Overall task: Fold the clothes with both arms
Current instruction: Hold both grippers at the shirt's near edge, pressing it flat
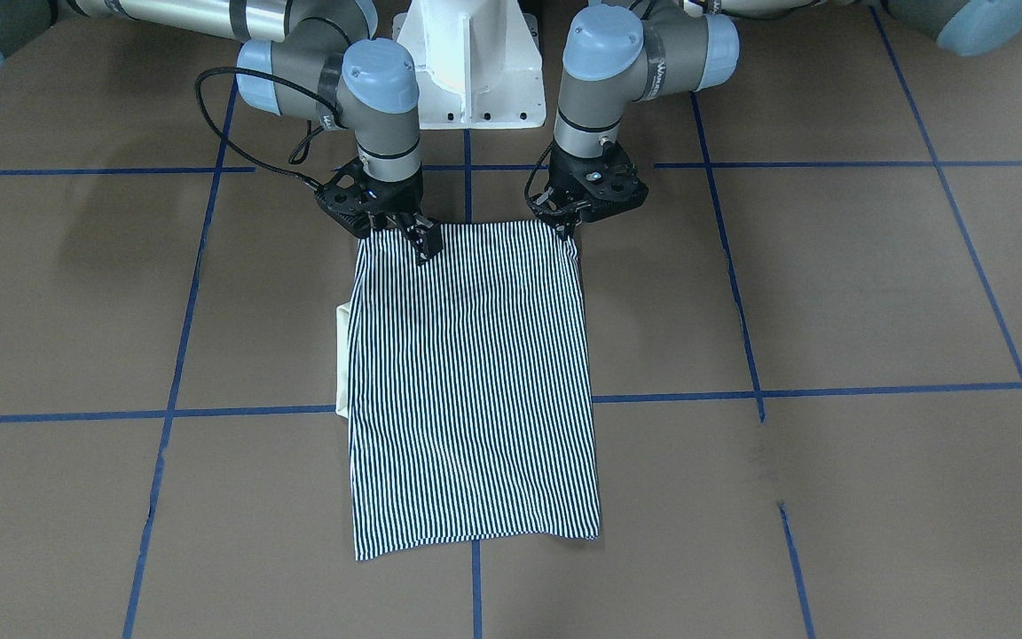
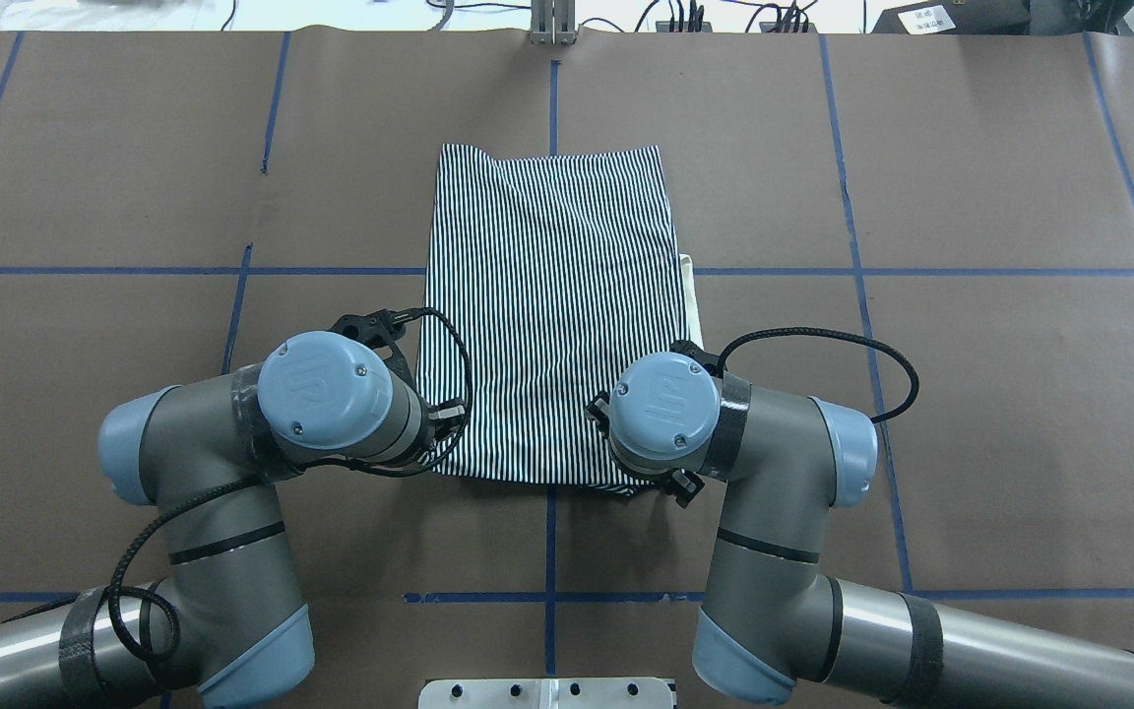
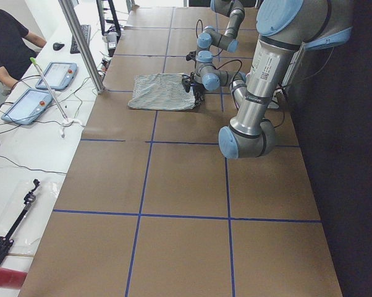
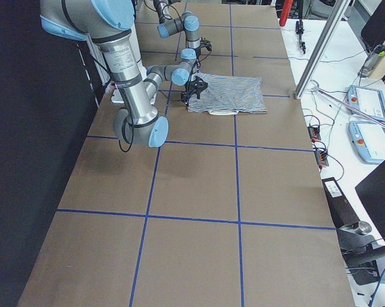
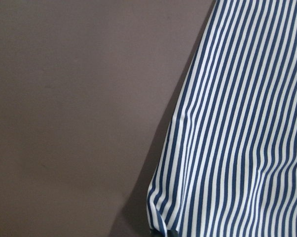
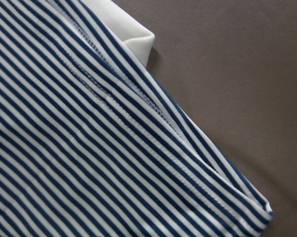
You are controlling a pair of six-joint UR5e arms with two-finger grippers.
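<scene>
Navy-and-white striped polo shirt (image 1: 475,382), folded to a rectangle, lies near the robot-side edge of the brown paper-covered table (image 1: 830,284); black right gripper (image 1: 422,244) and black left gripper (image 1: 567,228) sit at its near corners, the left closed on the cloth, whether the right holds it not discernible, likely stationed for the next fold.

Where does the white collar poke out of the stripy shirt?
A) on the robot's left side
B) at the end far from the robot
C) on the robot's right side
C: the white collar peeks out from the long edge of the striped shirt on the robot's right side.
</scene>
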